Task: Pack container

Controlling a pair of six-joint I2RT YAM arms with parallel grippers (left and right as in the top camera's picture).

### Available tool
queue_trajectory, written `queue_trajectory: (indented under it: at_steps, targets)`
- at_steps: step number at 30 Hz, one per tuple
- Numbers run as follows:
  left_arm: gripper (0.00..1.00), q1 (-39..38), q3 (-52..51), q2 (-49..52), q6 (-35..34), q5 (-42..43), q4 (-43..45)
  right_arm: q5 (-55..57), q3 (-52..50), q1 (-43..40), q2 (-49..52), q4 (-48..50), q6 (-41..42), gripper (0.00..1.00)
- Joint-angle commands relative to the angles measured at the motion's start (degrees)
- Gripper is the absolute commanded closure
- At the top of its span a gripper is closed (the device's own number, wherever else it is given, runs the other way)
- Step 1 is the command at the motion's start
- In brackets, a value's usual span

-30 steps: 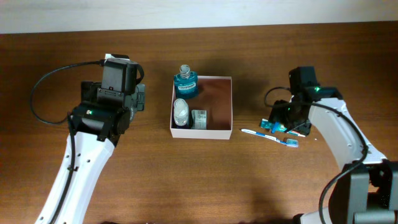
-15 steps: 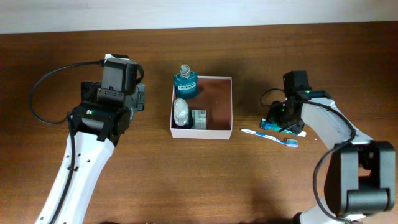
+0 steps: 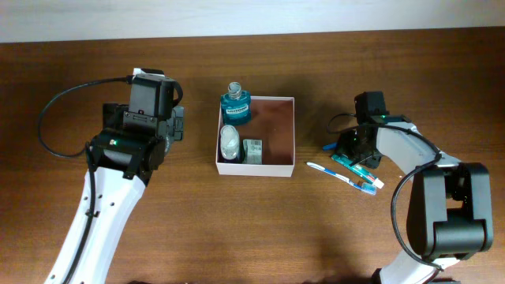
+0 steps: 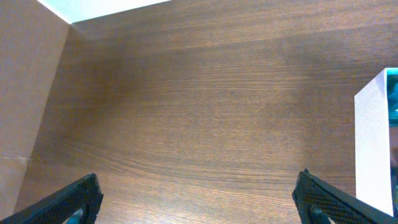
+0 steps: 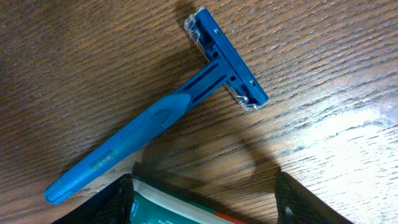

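Note:
The container (image 3: 276, 168), a shallow white-walled box with a reddish-brown inside, sits mid-table. It holds a teal mouthwash bottle (image 3: 235, 106), a white item (image 3: 229, 142) and a small grey box (image 3: 252, 150). Its white wall (image 4: 375, 143) shows at the right edge of the left wrist view. My left gripper (image 3: 179, 125) (image 4: 199, 205) stands open over bare wood, left of the container. My right gripper (image 3: 353, 148) (image 5: 208, 202) is low over the table to the right, open. A green-and-white toothpaste tube (image 5: 180, 208) (image 3: 364, 167) lies against its left finger, apart from the right finger. A blue razor (image 5: 161, 112) lies just ahead.
A white toothbrush (image 3: 339, 172) with a blue head lies on the wood below the right gripper, beside the tube. The table's back edge runs along the top of the overhead view.
My right gripper has shifted a little left and turned, its jaws slightly narrower. The toothpaste tube now points down-right beside the toothbrush. The left arm has not moved.

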Motion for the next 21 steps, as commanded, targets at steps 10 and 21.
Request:
queue_trajectory:
  at_steps: [10,21]
  targets:
    - [0.01,0.1,0.8,-0.1,-0.1,-0.8,0.0,0.1,-0.7,-0.3,1.2,-1.2,-0.2,0.29]
    - [0.01,0.1,0.8,-0.1,-0.1,-0.8,0.0,-9.3,-0.7,-0.3,1.2,-0.1,-0.1,0.30]
